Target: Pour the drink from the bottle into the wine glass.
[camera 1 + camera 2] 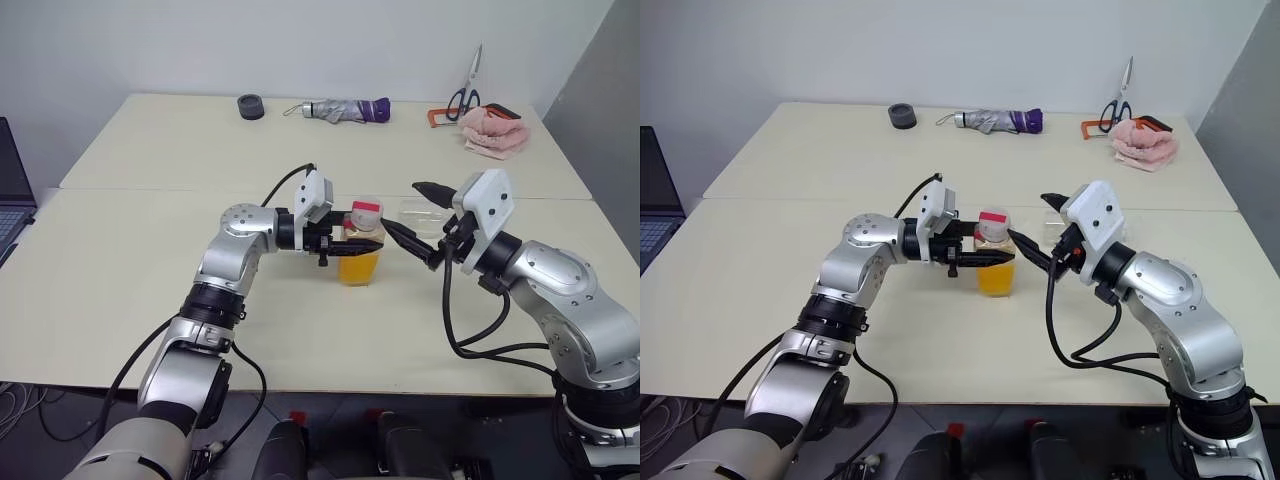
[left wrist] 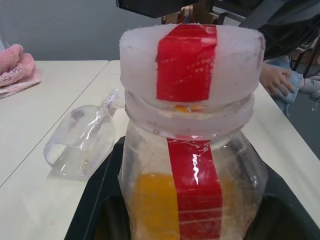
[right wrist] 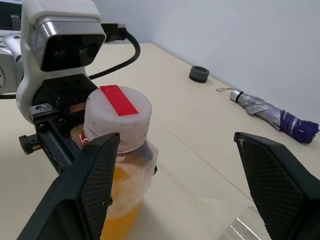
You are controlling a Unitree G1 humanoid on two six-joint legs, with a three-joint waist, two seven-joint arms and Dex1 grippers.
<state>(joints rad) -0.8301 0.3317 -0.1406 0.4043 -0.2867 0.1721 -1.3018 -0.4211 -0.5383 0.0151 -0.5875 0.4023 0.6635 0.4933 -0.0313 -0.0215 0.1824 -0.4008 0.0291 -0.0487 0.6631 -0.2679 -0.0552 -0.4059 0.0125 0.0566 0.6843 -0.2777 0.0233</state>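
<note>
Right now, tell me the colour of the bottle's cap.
White cap with a red strip across it; clearest in the left wrist view.

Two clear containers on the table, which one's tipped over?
The wine glass, lying on its side behind the bottle. The bottle stands upright, part full of orange drink, gripped by the left pincer.

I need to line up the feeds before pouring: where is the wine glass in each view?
Left eye view: the wine glass lies on its side on the table, just behind the bottle.
Right eye view: same spot, partly hidden.
Left wrist view: on its side beyond the bottle.
Right wrist view: its clear edge beside the bottle.
Shared landmark: the bottle's red-and-white cap.
</note>
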